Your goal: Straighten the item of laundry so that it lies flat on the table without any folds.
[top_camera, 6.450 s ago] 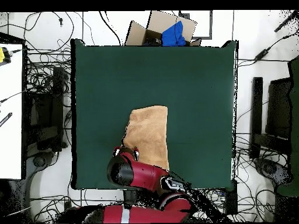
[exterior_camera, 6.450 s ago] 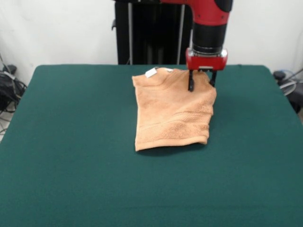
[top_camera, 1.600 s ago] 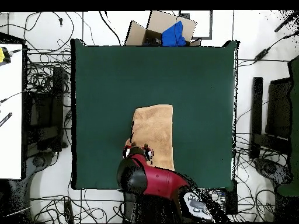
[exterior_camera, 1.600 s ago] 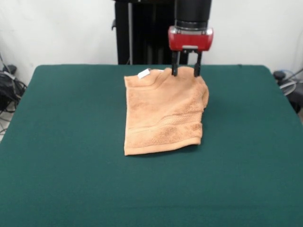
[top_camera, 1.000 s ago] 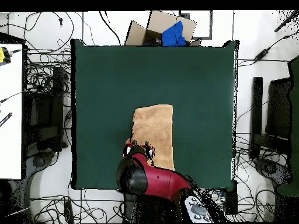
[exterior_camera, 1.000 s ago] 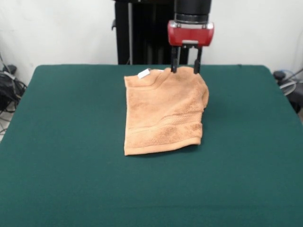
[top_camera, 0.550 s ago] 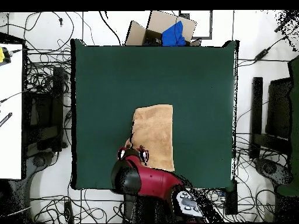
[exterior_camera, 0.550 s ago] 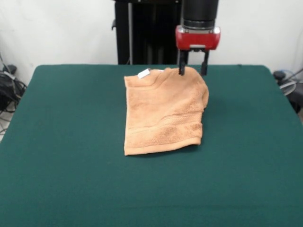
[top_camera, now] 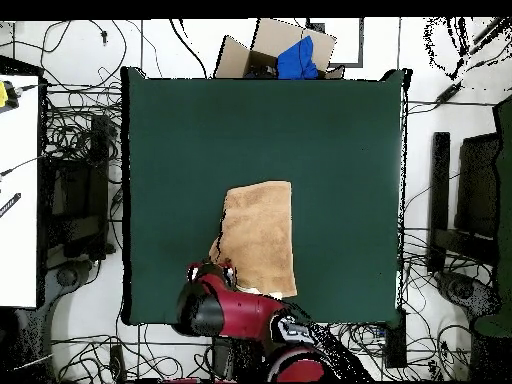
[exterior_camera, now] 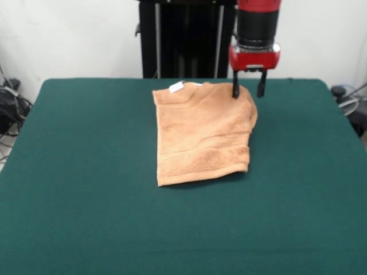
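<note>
Towel (exterior_camera: 203, 132) lies folded on the table (exterior_camera: 86, 217); the spread end effector (exterior_camera: 248, 90), straddling its corner, may drag rather than unfold it.

This is a robotics lab or test room, not a home. A green cloth-topped table (top_camera: 340, 180) stands alone on a pale floor strewn with tangled black cables (top_camera: 75, 150), which run all round it, and dark stands or equipment racks (top_camera: 440, 200) flank it on either side. A cardboard box (top_camera: 278, 45) with blue cloth sits at the table edge farthest from the jaws, and a black metal frame (exterior_camera: 178, 37) rises behind them against a plain white wall (exterior_camera: 69, 34).
</note>
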Robot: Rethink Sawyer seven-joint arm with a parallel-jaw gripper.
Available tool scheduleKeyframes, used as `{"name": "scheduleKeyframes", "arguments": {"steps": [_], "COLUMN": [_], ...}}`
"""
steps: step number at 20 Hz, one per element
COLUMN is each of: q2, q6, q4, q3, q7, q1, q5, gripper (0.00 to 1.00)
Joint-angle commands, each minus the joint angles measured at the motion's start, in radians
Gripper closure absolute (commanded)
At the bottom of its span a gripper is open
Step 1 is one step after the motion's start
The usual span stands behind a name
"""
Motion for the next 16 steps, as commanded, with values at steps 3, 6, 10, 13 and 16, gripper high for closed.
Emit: {"name": "scheduleKeyframes", "arguments": {"steps": [3,6,10,13,16], "q2": [0.138,0.136,0.139,0.139,0.13], "q6": [-0.099,-0.1,-0.105,-0.101,-0.093], "q4": [-0.105,-0.105,-0.11,-0.115,-0.115], "q3": [-0.014,-0.014,-0.012,-0.009,-0.012], "q7": [0.236,0.223,0.207,0.195,0.185], "q1": [0.001,-0.015,-0.041,-0.058,-0.074], "q5": [0.048,0.043,0.027,0.016,0.009], "gripper": [0.0,0.0,0.0,0.0,0.0]}}
